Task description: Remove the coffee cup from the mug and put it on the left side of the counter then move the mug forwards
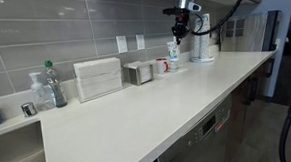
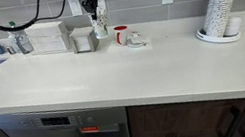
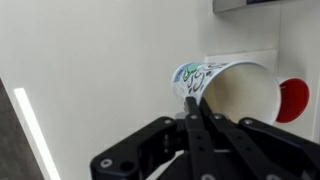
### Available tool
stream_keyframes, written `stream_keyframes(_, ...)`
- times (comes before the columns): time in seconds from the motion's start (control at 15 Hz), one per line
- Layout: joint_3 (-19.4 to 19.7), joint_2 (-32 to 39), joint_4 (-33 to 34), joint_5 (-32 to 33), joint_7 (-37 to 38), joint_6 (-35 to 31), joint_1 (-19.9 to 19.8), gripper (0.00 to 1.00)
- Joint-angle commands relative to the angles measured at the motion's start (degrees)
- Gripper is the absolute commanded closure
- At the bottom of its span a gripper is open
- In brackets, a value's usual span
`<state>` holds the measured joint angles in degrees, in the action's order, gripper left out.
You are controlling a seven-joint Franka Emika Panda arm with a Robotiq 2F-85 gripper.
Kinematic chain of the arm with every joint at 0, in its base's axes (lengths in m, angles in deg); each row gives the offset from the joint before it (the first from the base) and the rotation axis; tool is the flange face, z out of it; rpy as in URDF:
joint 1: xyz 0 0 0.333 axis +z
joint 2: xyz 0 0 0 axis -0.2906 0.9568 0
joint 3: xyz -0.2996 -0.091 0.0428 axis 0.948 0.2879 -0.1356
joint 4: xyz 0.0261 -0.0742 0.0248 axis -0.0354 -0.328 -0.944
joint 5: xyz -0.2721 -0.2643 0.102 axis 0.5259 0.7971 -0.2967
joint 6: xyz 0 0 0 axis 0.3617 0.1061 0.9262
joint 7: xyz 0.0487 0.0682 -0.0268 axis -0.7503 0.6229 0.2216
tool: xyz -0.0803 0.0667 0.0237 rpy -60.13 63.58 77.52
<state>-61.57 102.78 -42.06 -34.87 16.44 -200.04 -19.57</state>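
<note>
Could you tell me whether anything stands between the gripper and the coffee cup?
Nothing visible does: in the wrist view the gripper is closed on the rim of the coffee cup, which is out of the red mug and beside it.

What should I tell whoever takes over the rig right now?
End effector: shut on the rim of the coffee cup.
Coffee cup: out of the mug and held just beside it, apparently off the counter.
Mug: red, standing near the back wall, not yet moved.
Done: cup lifted out of the mug.
Left: set the cup down on the left side of the counter, release it, then move the mug forwards.
</note>
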Motion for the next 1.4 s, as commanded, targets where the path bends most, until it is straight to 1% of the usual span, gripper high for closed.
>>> stream_keyframes(0.0,-1.3,-0.7,-0.7,0.4,-0.2,0.2,-1.0,0.96)
stream_keyframes(0.13,-1.3,-1.4,-1.6,0.4,-0.7,0.1,-1.0,0.96)
stream_keyframes(0.2,-2.5,-1.4,-1.8,-0.7,-4.4,1.9,-1.1,0.99)
stream_keyframes(0.27,-3.6,-2.0,-2.7,-0.7,-7.5,2.8,-0.6,0.99)
stream_keyframes(0.47,-6.1,-3.0,-5.3,-0.8,-12.7,4.0,0.7,0.99)
stream_keyframes(0.67,-8.4,-2.5,-6.3,-1.3,-19.3,5.6,1.2,0.99)
stream_keyframes(1.0,-10.8,-0.8,-8.6,0.3,-30.7,5.0,3.6,0.99)
stream_keyframes(1.27,-11.5,0.8,-8.7,1.8,-35.1,3.9,6.4,0.99)
stream_keyframes(1.33,-11.4,1.3,-8.6,2.6,-35.2,2.3,7.3,0.99)
